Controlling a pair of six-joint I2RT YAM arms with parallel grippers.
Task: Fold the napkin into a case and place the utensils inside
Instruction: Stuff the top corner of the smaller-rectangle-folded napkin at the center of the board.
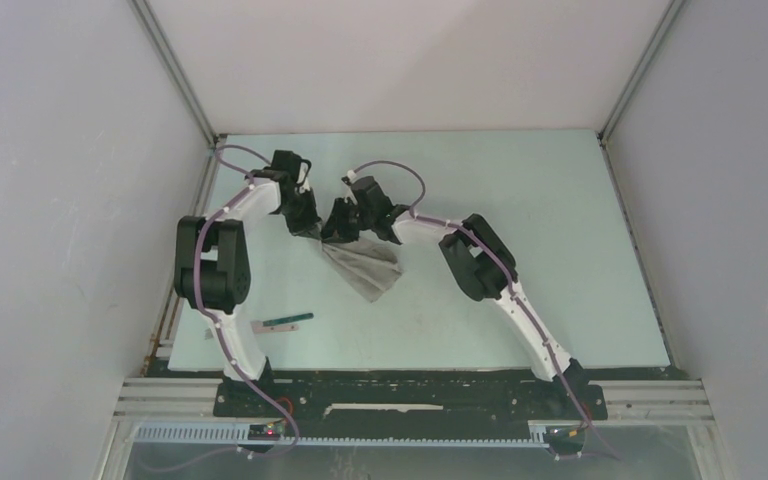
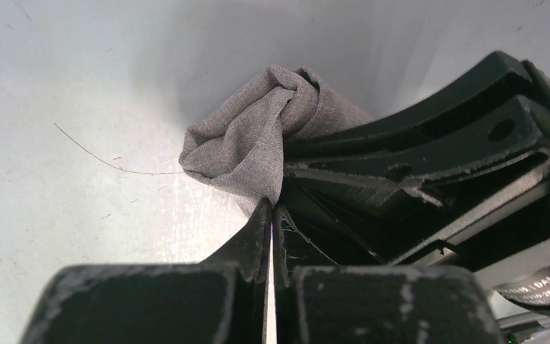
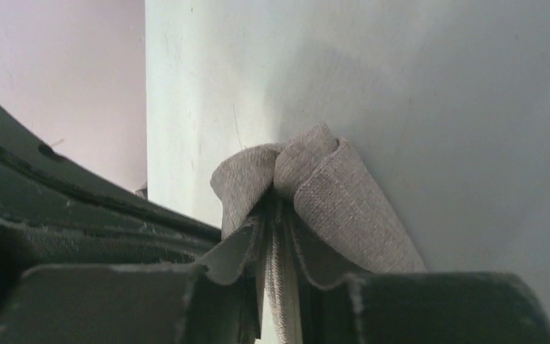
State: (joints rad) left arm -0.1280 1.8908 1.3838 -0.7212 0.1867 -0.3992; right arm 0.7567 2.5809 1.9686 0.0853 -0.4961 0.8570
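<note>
My left gripper (image 1: 307, 228) and right gripper (image 1: 338, 228) meet tip to tip over the far-left part of the table (image 1: 520, 250), and the napkin (image 1: 370, 268) is gathered between them at one bunched corner. On my left wrist camera the left gripper (image 2: 271, 208) is closed tight, only a hairline slit showing between its fingers, and the lower edge of the crumpled napkin (image 2: 251, 140) sits nipped right at the tips, the rest of the bunch bulging out beyond them. On my right wrist camera the right gripper (image 3: 281, 236) stands a narrow gap apart, that gap filled by a strip of the napkin (image 3: 344, 208), with two rounded folds rising past the tips. From above, the cloth fans out from the pinched corner into a loose wedge, its long axis diagonal across the table, pointing from the far left toward the near right, where the wide end lies on the surface. The utensils (image 1: 285, 321) lie flat near the table's near-left edge, well apart from the cloth.
</note>
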